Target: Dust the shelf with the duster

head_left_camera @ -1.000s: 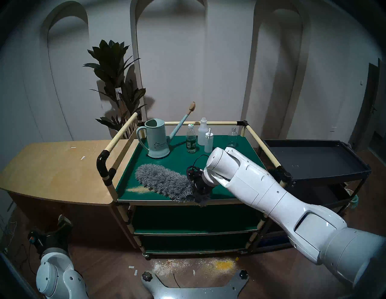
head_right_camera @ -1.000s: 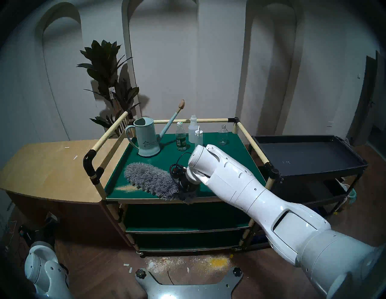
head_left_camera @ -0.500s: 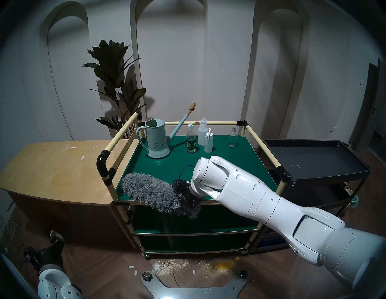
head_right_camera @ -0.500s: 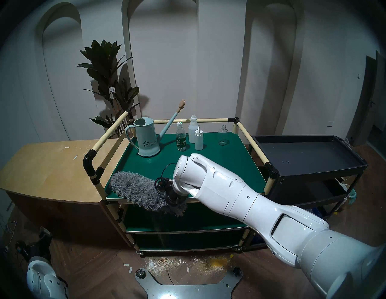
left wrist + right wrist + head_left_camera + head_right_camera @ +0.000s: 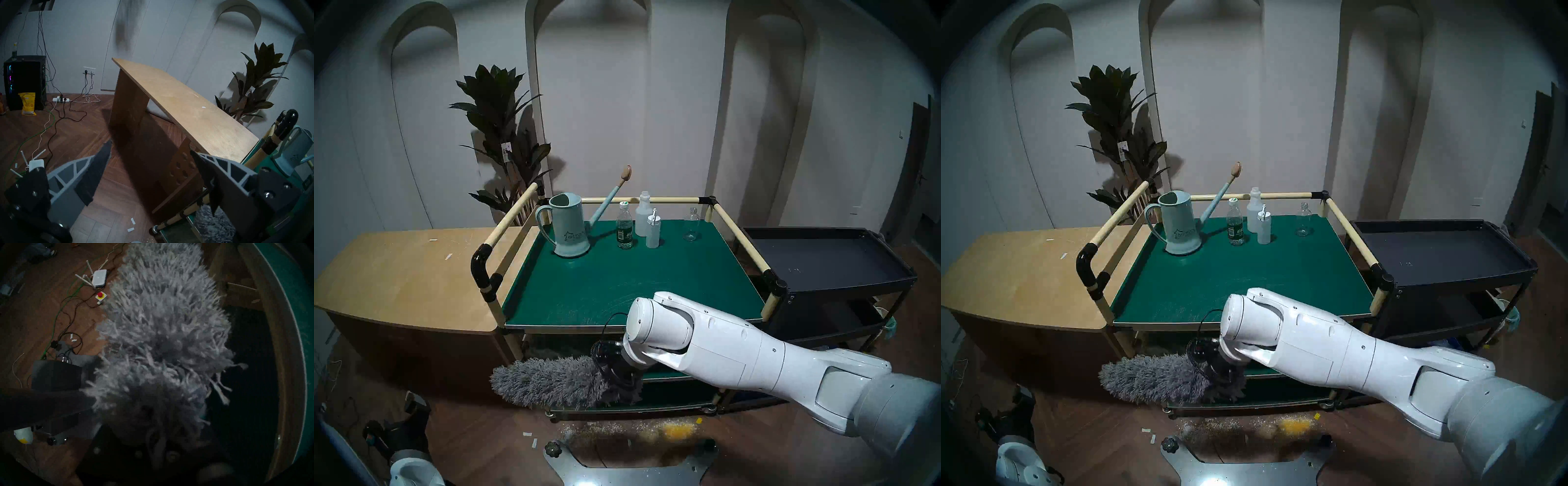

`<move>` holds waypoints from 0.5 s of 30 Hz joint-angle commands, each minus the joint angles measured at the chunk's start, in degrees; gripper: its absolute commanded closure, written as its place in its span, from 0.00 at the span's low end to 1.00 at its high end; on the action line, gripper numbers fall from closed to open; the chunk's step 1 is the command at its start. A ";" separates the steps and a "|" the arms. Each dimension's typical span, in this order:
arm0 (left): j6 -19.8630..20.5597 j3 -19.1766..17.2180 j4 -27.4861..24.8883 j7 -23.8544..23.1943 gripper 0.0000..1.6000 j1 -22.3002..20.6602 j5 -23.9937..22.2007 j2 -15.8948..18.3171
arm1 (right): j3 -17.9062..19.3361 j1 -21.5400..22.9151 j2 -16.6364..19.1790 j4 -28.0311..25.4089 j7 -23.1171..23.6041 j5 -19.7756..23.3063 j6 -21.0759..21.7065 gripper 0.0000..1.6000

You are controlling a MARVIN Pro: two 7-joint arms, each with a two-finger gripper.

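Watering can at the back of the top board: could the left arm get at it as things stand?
Probably not directly: the left end effector sits low beside the wooden counter, open and empty, and the shelf side rail stands between it and the watering can.

The room is looking dim and bluish. The plant (image 5: 499, 135) is throwing a soft shadow onto the wall behind it. Every view is bending at a dark fisheye rim. The right wrist view is coming out murky, the duster (image 5: 163, 324) smearing into blur.

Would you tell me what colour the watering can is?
Pale blue-green watering can; clearest in the head view.
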 commanded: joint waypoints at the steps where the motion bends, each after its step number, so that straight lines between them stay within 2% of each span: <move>1: -3.46 3.48 -1.28 -0.08 0.00 6.30 0.78 0.03 | -0.46 0.67 6.01 -6.38 6.00 4.00 -1.08 1.00; 3: -4.69 4.98 -1.28 -0.35 0.00 7.90 1.25 0.03 | 0.79 1.18 7.28 -8.49 6.01 5.47 -1.45 1.00; 6: -7.02 5.92 -1.28 -1.70 0.00 6.80 3.30 0.03 | 5.02 2.30 10.25 -11.71 4.00 8.30 -0.82 1.00; 9: -7.98 5.85 -1.28 -2.84 0.00 4.89 4.33 0.80 | 8.34 3.28 12.24 -11.50 2.76 9.62 -0.21 1.00; 10: -7.98 5.85 -1.28 -2.84 0.00 4.89 4.33 0.80 | 8.34 3.28 12.24 -11.50 2.76 9.62 -0.21 1.00; 11: -8.14 5.77 -1.28 -3.39 0.00 4.20 4.82 1.69 | 9.64 3.54 13.75 -11.56 2.12 10.13 0.07 1.00; 14: -8.44 5.77 -1.28 -4.38 0.00 2.37 5.61 3.12 | 11.52 4.60 14.33 -9.25 1.00 10.50 1.24 1.00; 15: -8.47 5.84 -1.28 -4.83 0.00 1.69 5.95 3.73 | 13.44 4.21 15.74 -8.93 0.67 10.73 1.70 1.00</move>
